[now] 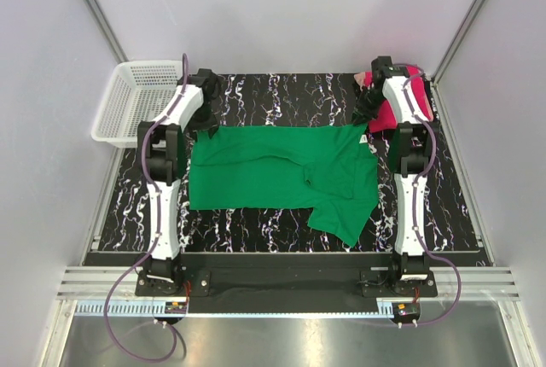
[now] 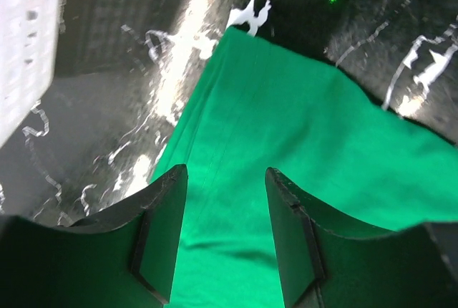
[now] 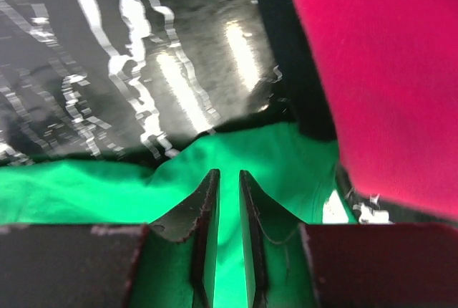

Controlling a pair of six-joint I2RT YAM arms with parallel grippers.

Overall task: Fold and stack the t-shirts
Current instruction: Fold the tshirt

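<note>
My left gripper hangs with its jaws apart over the far left corner of the green t-shirt, which lies spread across the middle of the worktop. My right gripper is at the shirt's far right corner, jaws only a slit apart; I cannot tell whether they pinch cloth. The pink t-shirt lies folded in the worktop's far right corner.

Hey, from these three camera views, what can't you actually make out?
Pink t-shirt: top view, mostly under the right arm; right wrist view, cut by the edge.
Right gripper: right wrist view, fingers close over the green t-shirt; grip on cloth unclear.
White patch: right wrist view, too blurred to read.
Basket: left wrist view, blurred and cropped.
</note>
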